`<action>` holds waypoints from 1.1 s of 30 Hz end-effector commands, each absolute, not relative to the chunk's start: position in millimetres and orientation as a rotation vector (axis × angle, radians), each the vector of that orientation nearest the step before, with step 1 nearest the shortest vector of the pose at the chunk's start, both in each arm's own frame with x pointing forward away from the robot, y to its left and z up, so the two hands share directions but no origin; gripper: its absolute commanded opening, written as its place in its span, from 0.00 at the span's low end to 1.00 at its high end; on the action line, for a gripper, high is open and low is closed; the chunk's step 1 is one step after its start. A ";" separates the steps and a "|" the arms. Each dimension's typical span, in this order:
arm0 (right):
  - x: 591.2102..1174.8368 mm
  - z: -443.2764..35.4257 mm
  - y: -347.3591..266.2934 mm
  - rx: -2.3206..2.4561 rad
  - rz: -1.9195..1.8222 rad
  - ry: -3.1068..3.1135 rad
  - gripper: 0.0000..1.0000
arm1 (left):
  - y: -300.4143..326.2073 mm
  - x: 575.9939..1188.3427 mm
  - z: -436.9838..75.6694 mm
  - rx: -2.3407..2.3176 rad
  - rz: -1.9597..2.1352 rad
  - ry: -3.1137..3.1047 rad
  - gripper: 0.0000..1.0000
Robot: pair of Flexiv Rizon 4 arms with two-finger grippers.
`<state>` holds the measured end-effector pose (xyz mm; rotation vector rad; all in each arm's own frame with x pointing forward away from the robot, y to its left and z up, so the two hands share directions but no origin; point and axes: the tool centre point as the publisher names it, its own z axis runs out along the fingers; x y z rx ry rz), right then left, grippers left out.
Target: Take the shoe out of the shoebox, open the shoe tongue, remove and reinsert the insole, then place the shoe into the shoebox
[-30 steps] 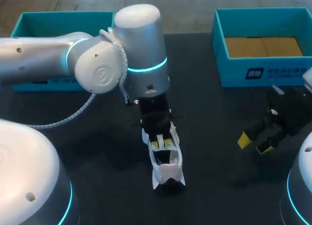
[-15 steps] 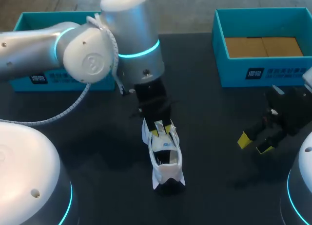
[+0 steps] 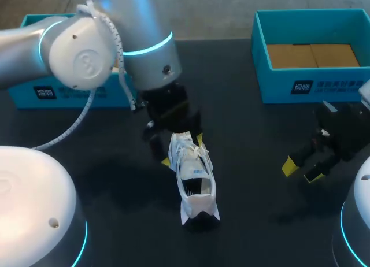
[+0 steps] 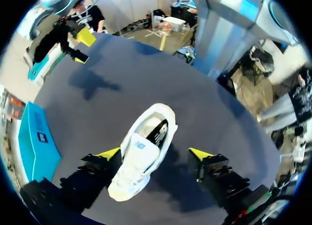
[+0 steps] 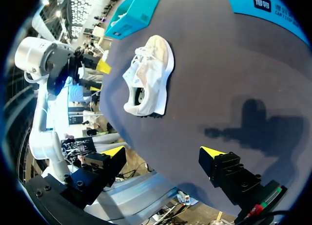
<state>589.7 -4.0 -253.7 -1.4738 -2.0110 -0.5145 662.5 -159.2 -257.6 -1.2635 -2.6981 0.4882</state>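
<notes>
Head view: a white mesh shoe (image 3: 195, 186) lay on the matt black surface (image 3: 260, 232), outside both boxes, opening upward and dark inside, with white laces (image 3: 188, 148) at its far end; the left arm (image 3: 98, 47), smooth grey-white with a glowing cyan ring, reached over it; the left tool (image 3: 182, 151) stood open, one yellow tip on either side of the laced forefoot; contact could not be judged from here. The right tool (image 3: 302, 171) hung open and held nothing, well apart from the shoe; the teal shoebox (image 3: 315, 85), rectangular with a brown card floor, sat at the far right; a second teal box (image 3: 34, 93) sat at the far left, partly behind the arm.

Left wrist view: this showed what the head view hid; the shoe lay between the fingers, one fingertip (image 4: 109, 153) just beside or touching its side, the other (image 4: 200, 153) clearly apart, with bare surface between; so it was not gripped; a black patch showed inside the collar.

Right wrist view: this gave the shoe's flank and sole edge, not seen in the other views; its own fingers were spread wide over bare surface, with the shoe well ahead of them.

Against 1.0 s ago: the left arm had drawn back toward the far left; its tips, then over the shoe's opening, had turned to straddle the forefoot; the laces were uncovered; the shoe and the right tool were where they had been.
</notes>
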 end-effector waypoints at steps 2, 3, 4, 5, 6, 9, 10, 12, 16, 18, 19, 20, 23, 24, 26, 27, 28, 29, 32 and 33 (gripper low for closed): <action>588.5 -253.8 -3.6 -1.478 -0.513 -2.012 1.00 | -149.5 654.2 -254.4 -1.274 0.501 -2.719 1.00; 588.5 -253.8 -3.6 -1.478 -0.513 -2.012 1.00 | -149.5 654.2 -254.4 -1.274 0.501 -2.719 1.00; 588.5 -253.8 -3.6 -1.478 -0.513 -2.012 1.00 | -149.5 654.2 -254.4 -1.274 0.501 -2.719 1.00; 588.5 -253.8 -3.6 -1.478 -0.513 -2.012 1.00 | -149.5 654.2 -254.4 -1.274 0.501 -2.719 1.00; 588.5 -253.8 -3.6 -1.478 -0.513 -2.012 1.00 | -149.5 654.2 -254.4 -1.274 0.501 -2.719 1.00; 588.5 -253.8 -3.6 -1.478 -0.513 -2.012 1.00 | -149.5 654.2 -254.4 -1.274 0.501 -2.719 1.00; 588.5 -253.8 -3.6 -1.478 -0.513 -2.012 1.00 | -149.5 654.2 -254.4 -1.274 0.501 -2.719 1.00; 588.5 -253.8 -3.6 -1.478 -0.513 -2.012 1.00 | -149.5 654.2 -254.4 -1.274 0.501 -2.719 1.00; 588.5 -253.8 -3.6 -1.478 -0.513 -2.012 1.00 | -159.7 645.3 -251.2 -0.898 0.489 -2.810 1.00; 588.5 -253.8 -3.6 -1.478 -0.513 -2.012 1.00 | -160.7 634.7 -247.4 -0.714 0.465 -2.829 1.00; 588.5 -253.8 -3.6 -1.478 -0.513 -2.012 1.00 | -161.6 632.3 -247.4 -0.655 0.437 -2.845 1.00; 588.5 -253.8 -3.6 -1.478 -0.513 -2.012 1.00 | -161.6 628.3 -247.1 -0.617 0.431 -2.856 1.00; 588.5 -253.8 -3.6 -1.478 -0.513 -2.012 1.00 | -160.8 615.7 -248.7 -0.518 0.360 -2.911 1.00; 588.5 -253.8 -3.6 -1.478 -0.513 -2.012 1.00 | -161.4 613.3 -250.9 -0.441 0.323 -2.938 1.00; 588.5 -253.8 -3.6 -1.478 -0.513 -2.012 1.00 | -162.8 611.0 -255.4 -0.335 0.291 -2.950 1.00; 588.5 -253.8 -3.6 -1.478 -0.513 -2.012 1.00 | -163.5 609.1 -258.3 -0.250 0.260 -2.963 1.00; 588.5 -253.8 -3.6 -1.478 -0.513 -2.012 1.00 | -164.2 607.0 -261.4 -0.196 0.229 -2.993 1.00; 588.5 -253.8 -3.6 -1.478 -0.513 -2.012 1.00 | -163.9 603.3 -263.4 -0.190 0.220 -2.985 1.00; 588.5 -253.8 -3.6 -1.478 -0.513 -2.012 1.00 | -164.9 592.6 -268.2 -0.066 0.204 -3.008 1.00; 588.5 -253.8 -3.6 -1.478 -0.513 -2.012 1.00 | -165.2 591.0 -268.7 -0.025 0.198 -3.021 1.00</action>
